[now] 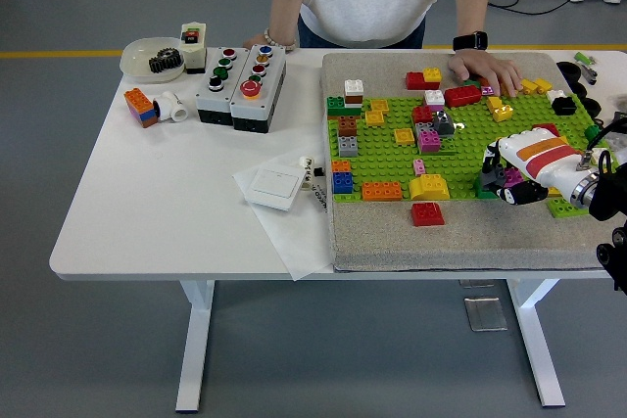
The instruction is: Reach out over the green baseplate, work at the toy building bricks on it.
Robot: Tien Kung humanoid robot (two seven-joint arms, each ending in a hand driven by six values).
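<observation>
Fingers (495,183) of the robot's white right hand (524,165) curl down onto small bricks at the right front of the flat green studded baseplate (460,149); whether they grip one cannot be told. That baseplate lies on a grey mat (392,232) on the white table (147,203). A person's hand (485,71) rests at its far edge.

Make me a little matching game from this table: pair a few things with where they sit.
Things:
1. red brick
2. blue brick
3. person's hand
4. right hand

Places:
A. far edge of the green baseplate
B. off the baseplate, on the mat near its front edge
C. baseplate's front left corner
D. baseplate's right part, low over bricks

Pairs: 1-B, 2-C, 3-A, 4-D
</observation>
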